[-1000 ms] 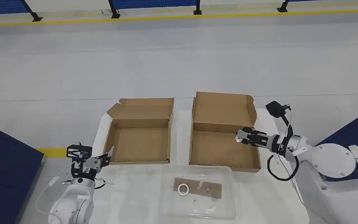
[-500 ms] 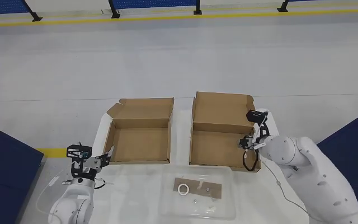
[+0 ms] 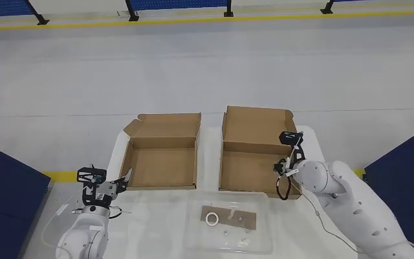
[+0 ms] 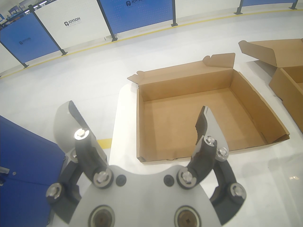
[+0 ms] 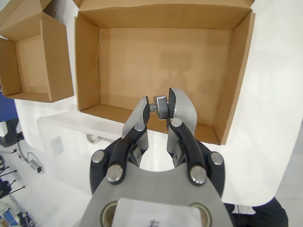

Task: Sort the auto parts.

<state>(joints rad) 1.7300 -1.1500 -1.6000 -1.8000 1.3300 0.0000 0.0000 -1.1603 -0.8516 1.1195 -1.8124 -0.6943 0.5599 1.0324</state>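
Right gripper (image 5: 159, 102): I have it pinched on a small grey metal part (image 5: 162, 107), over the near side of the right cardboard box (image 5: 163, 18) | left gripper (image 4: 137, 109): wide open, holding nothing, beside left cardboard box (image 4: 184, 83) | progress: early, I judge; nothing boxed yet, white ring (image 3: 211, 220) waits in clear tray (image 3: 262, 220)

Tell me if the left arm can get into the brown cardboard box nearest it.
Likely yes: the left gripper, open and empty, faces the brown cardboard box, lid folded back, nothing between.

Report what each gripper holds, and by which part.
Right gripper pinches a small metal part: one finger on its stub, the other on its disc face. Left gripper holds nothing.
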